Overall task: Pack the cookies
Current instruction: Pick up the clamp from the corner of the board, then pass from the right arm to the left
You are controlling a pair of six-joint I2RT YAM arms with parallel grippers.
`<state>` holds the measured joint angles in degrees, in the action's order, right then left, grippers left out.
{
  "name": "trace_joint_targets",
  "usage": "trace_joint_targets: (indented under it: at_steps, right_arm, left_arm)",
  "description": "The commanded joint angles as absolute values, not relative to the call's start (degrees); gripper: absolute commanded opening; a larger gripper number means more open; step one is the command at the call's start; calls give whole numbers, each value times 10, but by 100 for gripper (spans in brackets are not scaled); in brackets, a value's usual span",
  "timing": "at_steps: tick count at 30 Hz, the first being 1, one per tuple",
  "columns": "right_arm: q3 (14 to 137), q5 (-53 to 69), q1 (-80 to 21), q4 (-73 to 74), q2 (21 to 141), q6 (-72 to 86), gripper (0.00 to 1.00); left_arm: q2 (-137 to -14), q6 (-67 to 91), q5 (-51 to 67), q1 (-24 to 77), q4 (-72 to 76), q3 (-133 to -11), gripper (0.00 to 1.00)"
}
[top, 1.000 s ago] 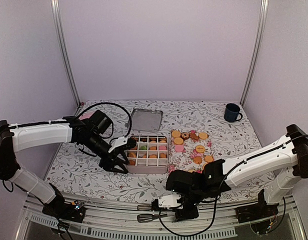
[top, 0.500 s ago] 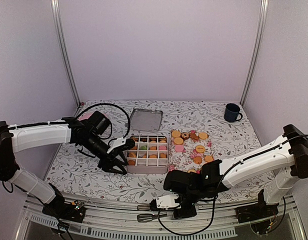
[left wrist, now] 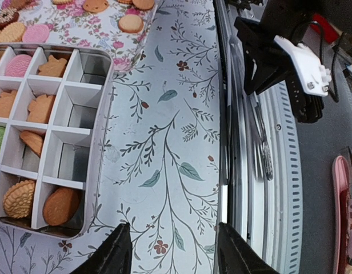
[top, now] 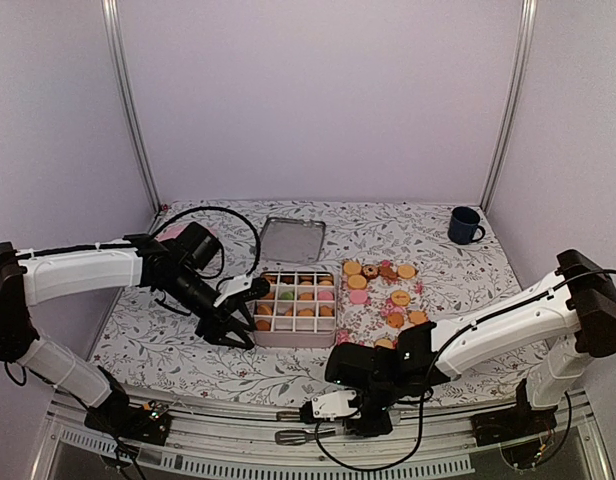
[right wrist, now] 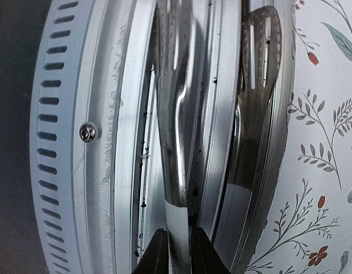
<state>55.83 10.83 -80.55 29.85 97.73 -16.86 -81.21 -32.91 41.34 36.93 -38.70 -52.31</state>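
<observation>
Currently the left gripper (top: pixel 233 330) is hovering low over the desk (top: pixel 168 350). Its jaws are standing about half apart, and nothing is sitting between them. It is hanging just beside the near left corner of the divided tin (top: pixel 293 340). Some of the cookies (top: pixel 306 296) are lying in that tin's compartments, to the right of this gripper and on its far side. More cookies are lying loose on the pink floral plate (top: pixel 353 320), which is sitting just right of the tin.

Meanwhile the right gripper (top: pixel 313 412) is reaching over the metal rail (top: pixel 238 440) at the desk's near edge, on the near side of the plate and apart from the cookies. Its jaws are standing narrow, pinching a metal strip of the tongs (top: pixel 291 414). The tongs' two arms are pointing left along the rail.
</observation>
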Motion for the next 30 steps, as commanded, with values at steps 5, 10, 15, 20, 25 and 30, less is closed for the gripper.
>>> trace_joint_targets:
  at_steps: [5, 10, 15, 20, 25, 30]
  right_arm:
    - [570, 113, -803, 315, 971, -162, 3]
    - [576, 112, -803, 329, 954, -160, 0]
    - [574, 96, -779, 331, 936, -154, 0]
    - [587, 95, -738, 320, 938, -166, 0]
    - [611, 106, -690, 312, 961, -200, 0]
    - [645, 113, -668, 307, 996, -229, 0]
  left_arm:
    - [-805, -334, 420, 363, -396, -527, 52]
    - [-806, -335, 422, 363, -401, -530, 52]
    - [-808, -337, 425, 363, -402, -534, 52]
    - [-816, -347, 435, 367, -413, -555, 53]
    - [-837, -358, 435, 388, -406, -566, 54]
    - [-871, -362, 418, 419, -380, -563, 53]
